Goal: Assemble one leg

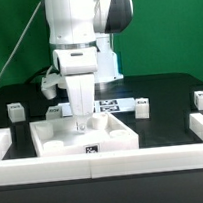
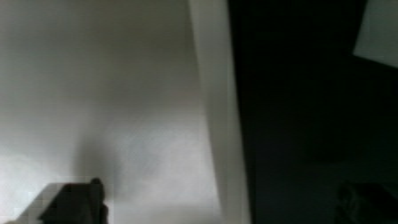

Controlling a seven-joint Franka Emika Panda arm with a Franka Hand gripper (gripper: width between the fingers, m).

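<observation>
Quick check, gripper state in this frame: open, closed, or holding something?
Gripper: open, fingers spread wide in the wrist view, nothing clamped between them.

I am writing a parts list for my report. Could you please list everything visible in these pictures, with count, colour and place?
panel: one, white, flat with raised edges, in the middle of the table.
legs: three clear ones, white with black-and-white tags, standing on the table. One is at the exterior view's left and two are at its right. A small white piece beside the gripper may be a fourth.
marker board: one, white with tags, behind the panel.
border rails: white, along the table's front and sides.
table: one, black.
arm: one, white, in the centre.
gripper: one, low over the panel, fingers apparently apart.
</observation>
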